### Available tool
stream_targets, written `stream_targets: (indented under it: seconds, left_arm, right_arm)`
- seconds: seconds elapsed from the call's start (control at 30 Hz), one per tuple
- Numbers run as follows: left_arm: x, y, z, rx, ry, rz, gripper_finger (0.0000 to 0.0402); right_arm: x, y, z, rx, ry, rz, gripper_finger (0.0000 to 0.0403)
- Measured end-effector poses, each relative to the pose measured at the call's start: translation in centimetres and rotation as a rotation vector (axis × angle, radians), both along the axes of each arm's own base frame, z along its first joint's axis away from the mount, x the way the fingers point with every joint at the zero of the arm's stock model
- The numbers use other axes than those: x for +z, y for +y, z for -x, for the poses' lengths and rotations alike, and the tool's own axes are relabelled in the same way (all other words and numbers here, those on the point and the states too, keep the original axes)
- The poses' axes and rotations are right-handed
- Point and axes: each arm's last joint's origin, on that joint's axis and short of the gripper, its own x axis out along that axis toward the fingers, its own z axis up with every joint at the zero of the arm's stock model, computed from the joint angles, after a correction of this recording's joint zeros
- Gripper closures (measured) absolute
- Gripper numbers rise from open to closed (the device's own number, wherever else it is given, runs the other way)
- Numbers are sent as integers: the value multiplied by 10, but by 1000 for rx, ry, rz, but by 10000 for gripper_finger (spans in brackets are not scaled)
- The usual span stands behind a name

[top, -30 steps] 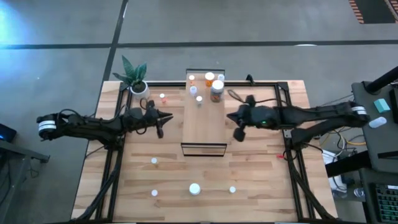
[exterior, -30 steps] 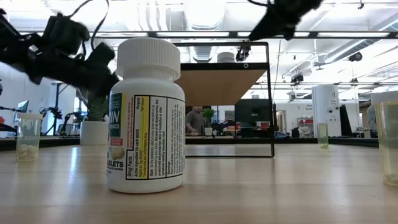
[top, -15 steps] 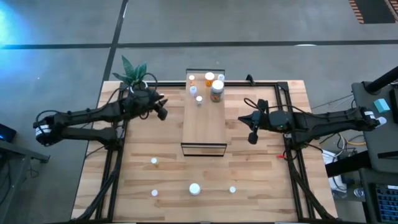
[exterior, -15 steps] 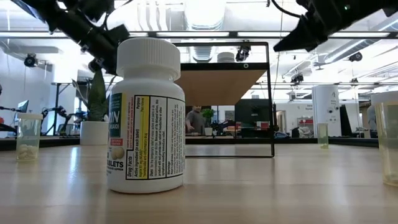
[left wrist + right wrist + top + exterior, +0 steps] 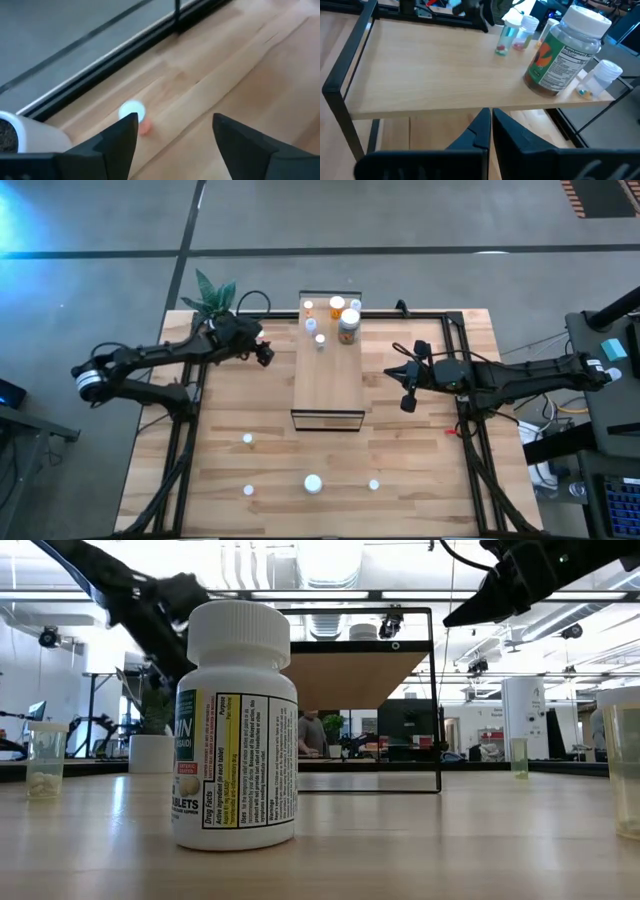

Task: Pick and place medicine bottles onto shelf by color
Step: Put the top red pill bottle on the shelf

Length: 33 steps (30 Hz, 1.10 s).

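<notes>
A small orange bottle with a white cap (image 5: 134, 114) stands on the tabletop near the plant pot (image 5: 20, 142). My left gripper (image 5: 175, 122) hangs open above it, touching nothing; the bottle shows just past one fingertip. The shelf (image 5: 328, 375) stands at the table's far middle and carries several bottles at its far end, among them a wide amber jar (image 5: 559, 55). My right gripper (image 5: 407, 397) hovers shut to the right of the shelf, holding nothing. Loose bottles stand near the front edge, the largest a white one (image 5: 235, 730).
A potted plant (image 5: 215, 300) stands at the far left corner, close to my left gripper. Small white-capped bottles (image 5: 248, 439) (image 5: 313, 483) (image 5: 374, 484) are scattered over the near half of the table. Black frame rails (image 5: 185, 430) run along both sides.
My left gripper has swung from beside the shelf's left side toward the far edge and the plant, ending above the small orange bottle. My right gripper has drawn back from the shelf toward the table's right edge, staying shut, then held still.
</notes>
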Motion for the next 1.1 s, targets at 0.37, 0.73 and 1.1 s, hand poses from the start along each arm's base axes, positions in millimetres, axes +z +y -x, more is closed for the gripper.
stream_targets:
  seconds: [0.37,0.73,1.1]
  left_arm:
    - [-20,30,-5,66,77,13,159]
    - [-30,38,-2,62,86,65,169]
    - [-30,39,0,40,87,76,274]
  right_arm:
    - [0,0,0,-4,-4,-11,394]
    - [0,0,0,-4,-3,-10,394]
    - [-3,0,0,-4,7,-9,394]
